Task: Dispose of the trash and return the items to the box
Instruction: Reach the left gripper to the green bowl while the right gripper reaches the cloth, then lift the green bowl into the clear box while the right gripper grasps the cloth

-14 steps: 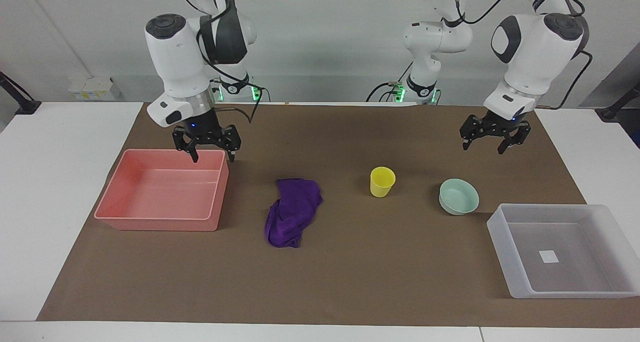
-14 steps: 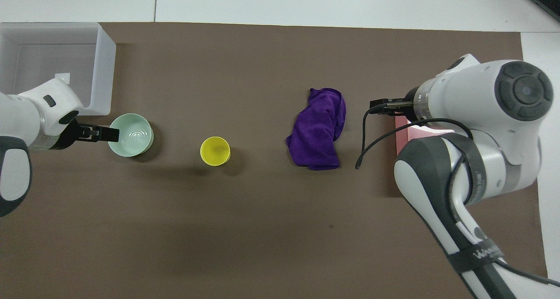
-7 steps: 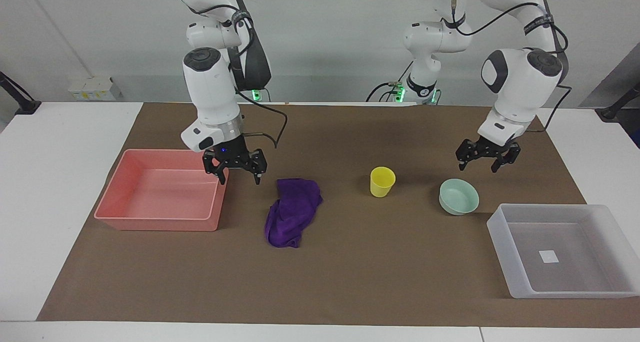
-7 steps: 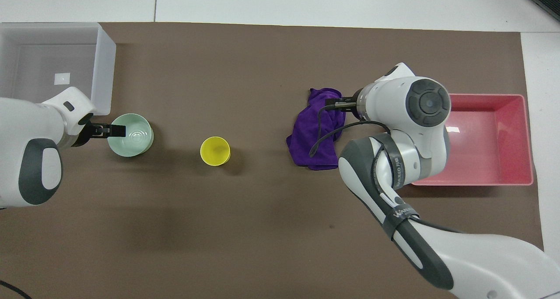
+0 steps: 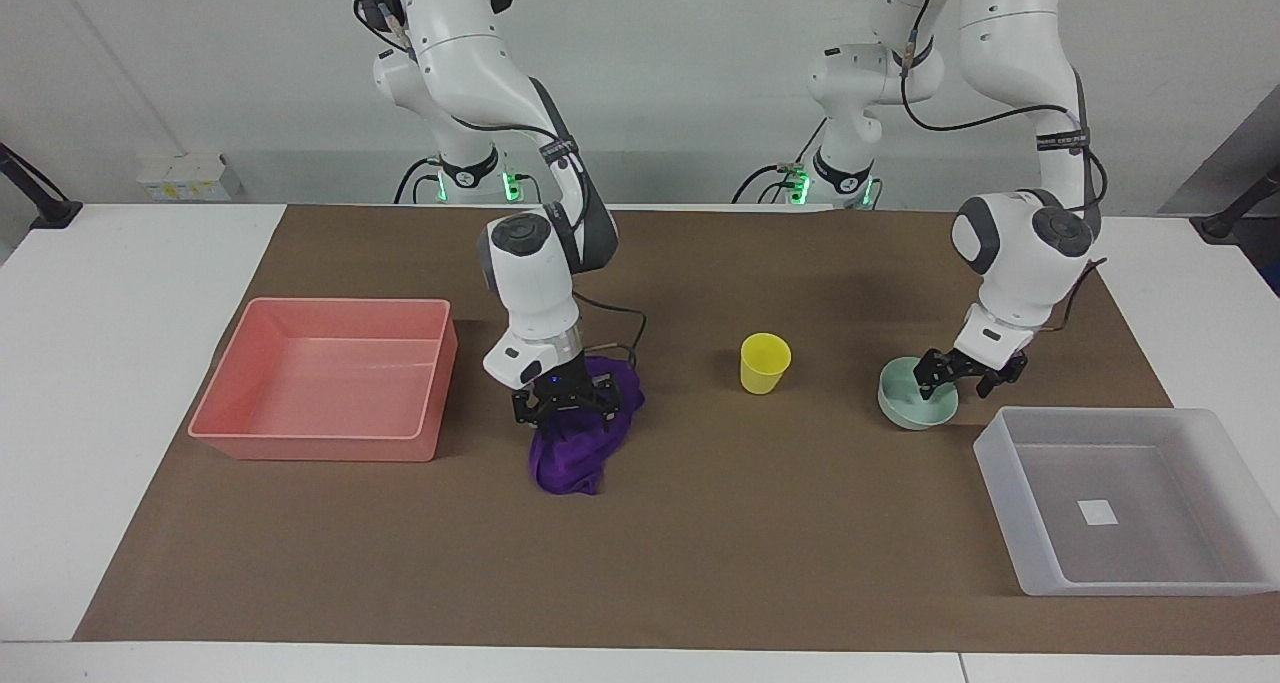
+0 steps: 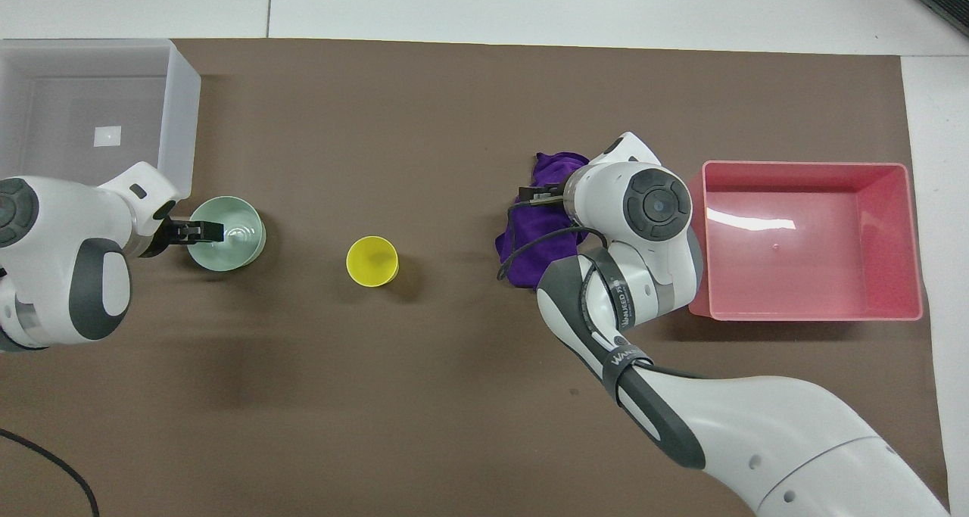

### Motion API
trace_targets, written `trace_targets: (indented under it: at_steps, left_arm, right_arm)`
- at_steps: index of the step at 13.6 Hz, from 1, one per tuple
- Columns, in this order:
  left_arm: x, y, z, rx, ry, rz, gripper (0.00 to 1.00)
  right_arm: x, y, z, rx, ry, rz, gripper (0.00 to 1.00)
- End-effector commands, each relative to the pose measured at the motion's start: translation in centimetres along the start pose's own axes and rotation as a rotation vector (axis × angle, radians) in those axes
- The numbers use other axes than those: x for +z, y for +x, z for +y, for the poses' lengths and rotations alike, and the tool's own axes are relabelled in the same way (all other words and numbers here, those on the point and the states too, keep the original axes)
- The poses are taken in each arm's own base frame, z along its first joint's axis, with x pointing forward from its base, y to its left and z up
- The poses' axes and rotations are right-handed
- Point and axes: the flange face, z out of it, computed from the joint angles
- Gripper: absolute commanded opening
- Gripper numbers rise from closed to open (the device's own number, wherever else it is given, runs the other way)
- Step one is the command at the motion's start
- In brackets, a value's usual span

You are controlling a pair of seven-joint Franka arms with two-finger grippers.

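Two arms work over one counter (image 5: 130, 363) under a brown mat (image 5: 750, 543). There are two bins, one cloth, one cup and one bowl.

The right pincer (image 5: 566, 403) is coming down on the single purple rag (image 5: 575, 458), fingers spread and still just above the cloth, which lies on the mat just beside the pink bin (image 5: 320, 443).

The left pincer (image 5: 962, 371) stands spread at the rim of the one mint-green bowl (image 5: 905, 410), one finger dipping inside it. The bowl sits near the translucent box (image 5: 1010, 483), nearer to the robots than the box.

The one yellow cup (image 5: 764, 363) stands upright between rag and bowl, apart from both.
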Motion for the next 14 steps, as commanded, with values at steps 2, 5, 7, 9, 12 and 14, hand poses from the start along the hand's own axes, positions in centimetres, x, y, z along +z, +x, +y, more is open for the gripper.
trace_targets:
  at_steps: [2, 5, 7, 9, 12, 14]
  left_arm:
    - [-0.3, -0.1, 0.2, -0.010, -0.005, 0.014, 0.00]
    - [-0.8, 0.4, 0.3, -0.023, -0.019, 0.024, 0.00]
    - [-2.6, 1.6, 0.7, -0.014, -0.025, 0.004, 0.00]
    - [-6.2, 3.3, 0.6, -0.024, -0.050, -0.042, 0.00]
    - [-11.8, 5.2, 0.3, -0.046, -0.114, -0.039, 0.00]
    - [-13.8, 7.3, -0.9, -0.087, -0.144, 0.012, 0.00]
  right_arm:
    - [0.8, -0.2, -0.2, 0.003, 0.009, 0.009, 1.00]
    - [1.6, -1.3, -0.6, -0.017, 0.000, -0.012, 0.80]
    - [1.6, -1.3, -0.6, -0.009, -0.003, -0.016, 0.18]
    - [1.6, -1.4, -0.5, 0.003, -0.005, -0.023, 0.00]
    - [1.5, -1.2, -0.5, 0.016, -0.013, -0.051, 0.00]
    - [1.0, -1.1, -0.5, 0.016, -0.016, -0.062, 0.00]
